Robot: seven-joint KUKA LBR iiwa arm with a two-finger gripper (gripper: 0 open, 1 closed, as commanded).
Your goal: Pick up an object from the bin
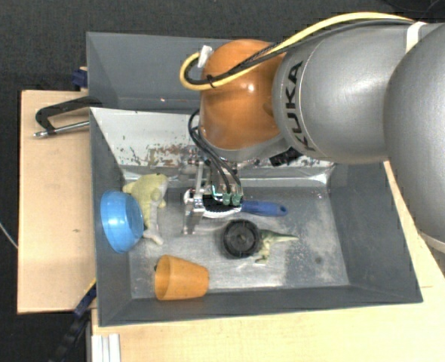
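My gripper (207, 204) is low in the middle of the bin, under the orange wrist cover. Just to its right lies a blue-handled tool (265, 210), its white end reaching under the gripper. A black round disc (240, 238) sits directly in front of the gripper, with a small green toy dinosaur (272, 241) at its right side. A pale yellow toy figure (150, 196) lies to the gripper's left, a short gap away.
A blue bowl (121, 221) rests on its side against the left wall. An orange cup (180, 277) lies tipped over near the front left corner. The arm covers the back right of the bin.
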